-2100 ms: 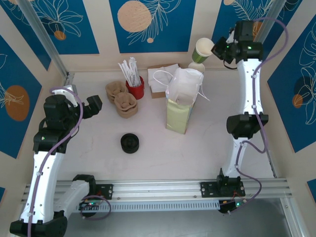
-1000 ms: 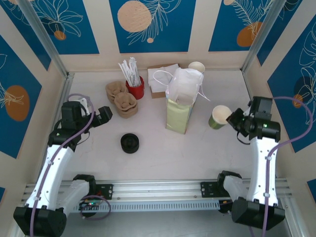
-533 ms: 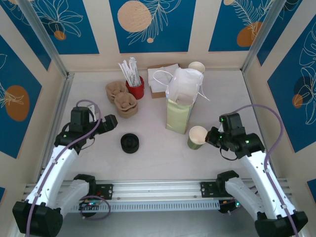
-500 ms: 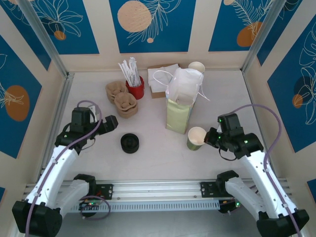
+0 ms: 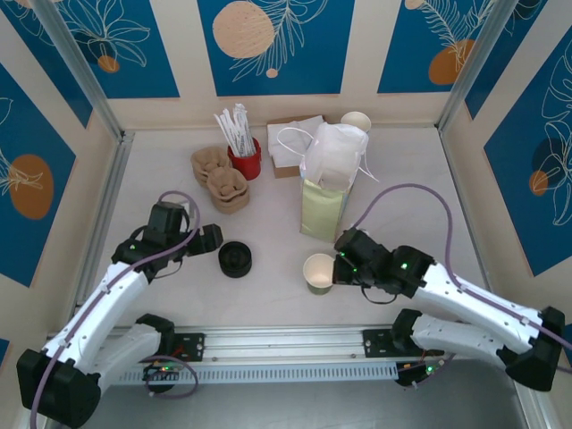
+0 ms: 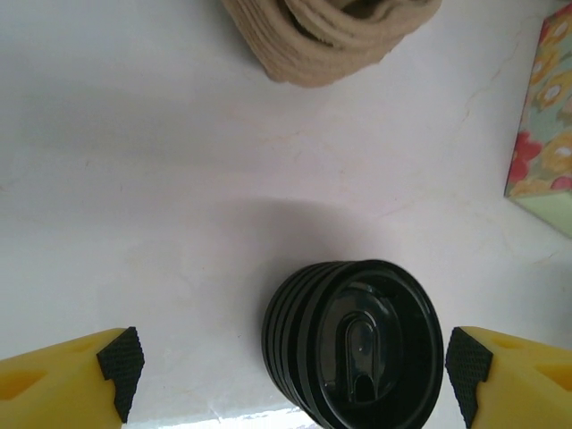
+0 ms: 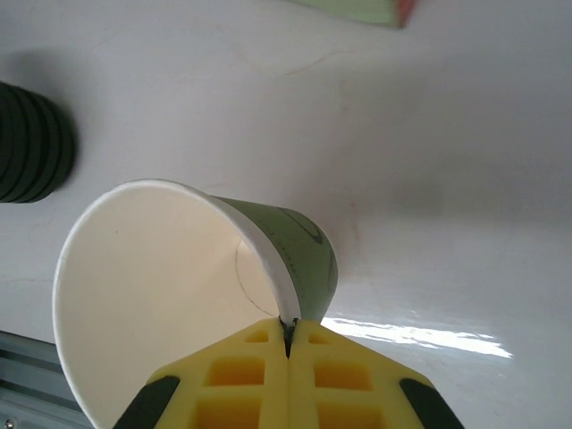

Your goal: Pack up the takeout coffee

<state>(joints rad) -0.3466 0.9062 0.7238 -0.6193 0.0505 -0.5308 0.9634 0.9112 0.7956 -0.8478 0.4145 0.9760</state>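
Observation:
The takeout coffee cup (image 5: pixel 318 272) is an olive-green paper cup, white inside, with an open top and no lid on it. It is held in the air in front of the paper bag (image 5: pixel 323 211). My right gripper (image 5: pixel 340 266) is shut on its rim; the right wrist view shows the gripper (image 7: pixel 288 323) pinching the cup's (image 7: pixel 299 255) wall. A stack of black lids (image 5: pixel 235 259) lies left of the cup. My left gripper (image 5: pixel 214 239) is open beside the stack. In the left wrist view the gripper (image 6: pixel 295 362) straddles the lids (image 6: pixel 357 353) without touching them.
Brown pulp cup carriers (image 5: pixel 222 179), a red cup of stirrers (image 5: pixel 243 154), a napkin box (image 5: pixel 290 147) and stacked white cups (image 5: pixel 356 119) stand at the back. A metal rail (image 5: pixel 295 340) runs along the near edge. Walls close in both sides.
My right arm has carried the cup from the right side leftward to the front middle. My left gripper has moved right up to the lid stack, its jaws slightly narrower.

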